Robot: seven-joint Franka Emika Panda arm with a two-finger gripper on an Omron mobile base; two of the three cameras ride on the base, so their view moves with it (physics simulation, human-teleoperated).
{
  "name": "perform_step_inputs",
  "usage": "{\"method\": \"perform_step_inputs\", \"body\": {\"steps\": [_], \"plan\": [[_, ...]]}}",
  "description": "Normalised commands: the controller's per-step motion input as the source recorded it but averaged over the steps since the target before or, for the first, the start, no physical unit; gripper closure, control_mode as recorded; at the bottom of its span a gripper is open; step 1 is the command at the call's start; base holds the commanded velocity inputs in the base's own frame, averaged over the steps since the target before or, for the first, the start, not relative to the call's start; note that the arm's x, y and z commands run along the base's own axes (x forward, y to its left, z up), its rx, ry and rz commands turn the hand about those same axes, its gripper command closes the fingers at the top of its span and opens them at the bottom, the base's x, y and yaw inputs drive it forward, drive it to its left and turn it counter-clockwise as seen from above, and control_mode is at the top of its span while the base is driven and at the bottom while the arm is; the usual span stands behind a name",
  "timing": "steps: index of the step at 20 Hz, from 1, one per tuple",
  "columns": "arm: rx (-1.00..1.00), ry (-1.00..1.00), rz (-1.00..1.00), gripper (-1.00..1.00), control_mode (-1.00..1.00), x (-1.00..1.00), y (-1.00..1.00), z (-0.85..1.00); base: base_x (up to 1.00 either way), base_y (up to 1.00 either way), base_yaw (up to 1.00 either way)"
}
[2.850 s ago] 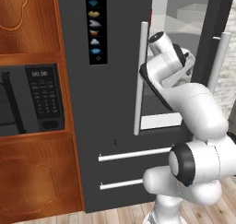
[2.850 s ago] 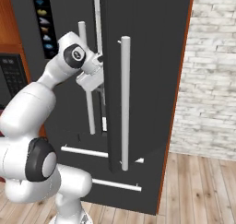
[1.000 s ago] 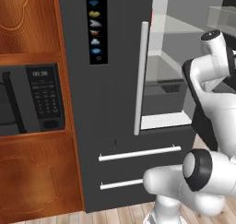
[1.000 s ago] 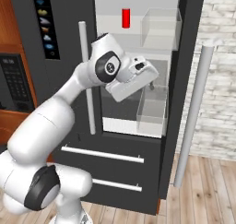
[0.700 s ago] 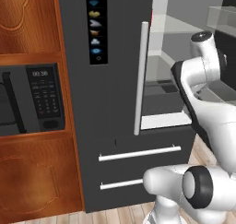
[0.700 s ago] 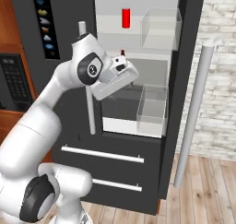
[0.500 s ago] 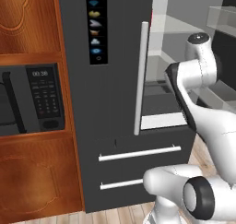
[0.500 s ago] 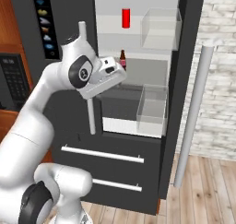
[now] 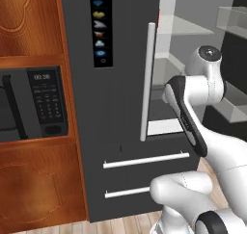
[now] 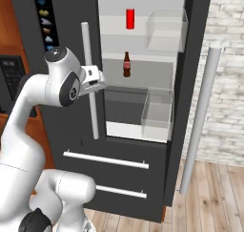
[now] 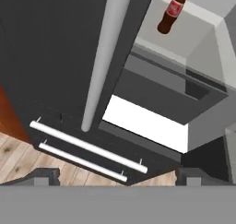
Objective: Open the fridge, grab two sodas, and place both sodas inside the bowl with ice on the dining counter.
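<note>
Fridge [image 10: 66, 16] stands with its right door swung wide; end effector [image 10: 97, 79], spread and empty, hangs left of brown soda [image 10: 127, 64] mid-shelf, red soda [image 10: 130, 18] above. Approach should centre the left door's handle between the fingers.

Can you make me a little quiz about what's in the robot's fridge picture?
1. True or false: the right door of the fridge is swung open.
2. Which drink stands on the higher shelf? A) the red can B) the brown bottle
3. Fill in: the gripper is ____ and holds nothing.

Key: 1 true. 2 A, the can is one shelf above the bottle. 3 open.
</note>
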Motion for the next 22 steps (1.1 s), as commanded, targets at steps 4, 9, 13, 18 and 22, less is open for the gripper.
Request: {"method": "perform_step_inputs", "body": {"steps": [4, 9, 13, 18, 22], "plan": [[0.13, -0.05, -0.14, -1.0, -1.0, 0.0, 0.34, 0.26, 0.0, 0.0, 0.0], [0.16, -0.05, -0.04, -1.0, -1.0, 0.08, 0.28, 0.23, 0.0, 0.0, 0.0], [0.13, -0.05, 0.0, -1.0, -1.0, 0.11, 0.33, 0.1, 0.0, 0.0, 0.0], [0.08, -0.08, 0.0, -1.0, -1.0, 0.14, 0.17, 0.01, 0.0, 0.0, 0.0], [0.01, -0.09, -0.06, -1.0, -1.0, 0.31, 0.07, 0.0, 0.0, 0.0, 0.0]]}}
